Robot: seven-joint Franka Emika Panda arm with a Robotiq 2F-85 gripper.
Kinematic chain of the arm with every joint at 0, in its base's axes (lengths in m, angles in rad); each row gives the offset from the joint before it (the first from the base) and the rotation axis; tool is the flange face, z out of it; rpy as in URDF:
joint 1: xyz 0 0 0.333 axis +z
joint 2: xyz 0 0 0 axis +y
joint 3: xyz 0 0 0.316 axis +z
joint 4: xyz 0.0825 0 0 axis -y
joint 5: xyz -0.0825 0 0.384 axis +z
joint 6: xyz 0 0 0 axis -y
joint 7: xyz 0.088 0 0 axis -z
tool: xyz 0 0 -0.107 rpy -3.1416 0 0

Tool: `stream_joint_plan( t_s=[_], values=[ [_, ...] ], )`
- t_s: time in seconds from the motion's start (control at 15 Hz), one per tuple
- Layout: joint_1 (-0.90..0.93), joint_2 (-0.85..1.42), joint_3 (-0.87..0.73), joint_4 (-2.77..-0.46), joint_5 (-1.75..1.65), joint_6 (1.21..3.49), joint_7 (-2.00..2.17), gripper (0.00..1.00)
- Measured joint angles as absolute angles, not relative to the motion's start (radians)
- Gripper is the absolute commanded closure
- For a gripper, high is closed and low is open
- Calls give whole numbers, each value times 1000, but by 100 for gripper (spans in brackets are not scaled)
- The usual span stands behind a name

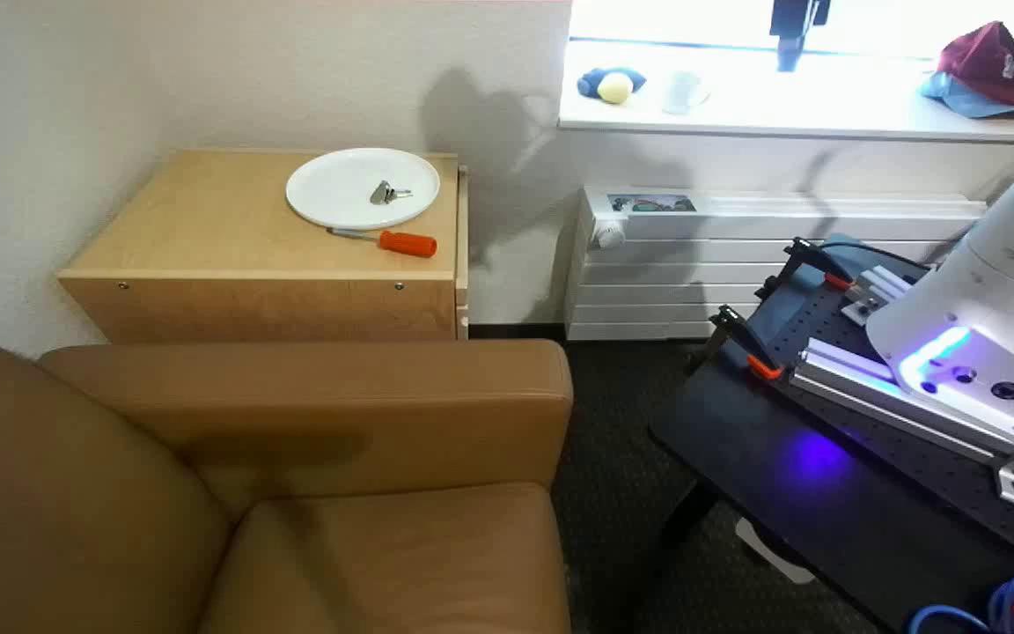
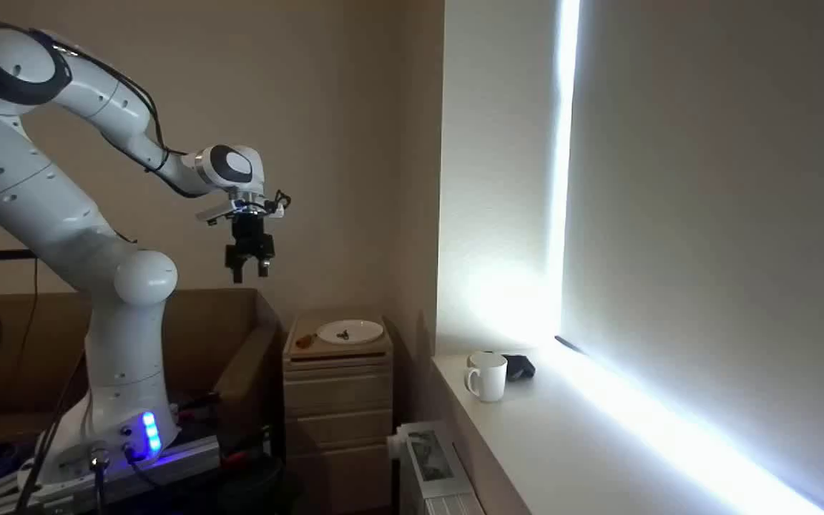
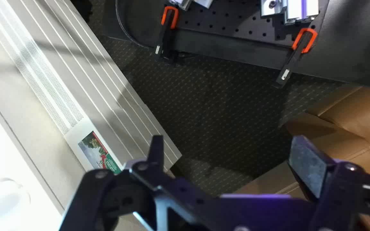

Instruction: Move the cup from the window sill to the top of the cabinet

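The cup stands upright on the sill near its room-side edge, which probably makes it easier to reach. On the cabinet, the plate and screwdriver sit toward one end, so the cup would probably go beside them. The claw points down over the floor, well apart from the cup, perhaps held high to give room for an approach from above; its fingers are spread wide, with nothing between them and nothing touched.

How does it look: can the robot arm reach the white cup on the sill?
Likely yes: the gripper hangs open; nothing visible blocks its way to the cup, though a dark object sits nearby.
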State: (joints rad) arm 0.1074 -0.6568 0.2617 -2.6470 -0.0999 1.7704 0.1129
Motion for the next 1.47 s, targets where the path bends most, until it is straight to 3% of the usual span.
stream_joint_plan(
  t_s=[0.6, 1.27, 1.47],
  values=[
    [60, -598, 235, -2648, -154, 1860, 257, 0],
    [-282, -297, -186, -2563, -255, 2030, 269, 0],
    [-288, -280, -198, -2547, -253, 2030, 258, 0]
  ],
)
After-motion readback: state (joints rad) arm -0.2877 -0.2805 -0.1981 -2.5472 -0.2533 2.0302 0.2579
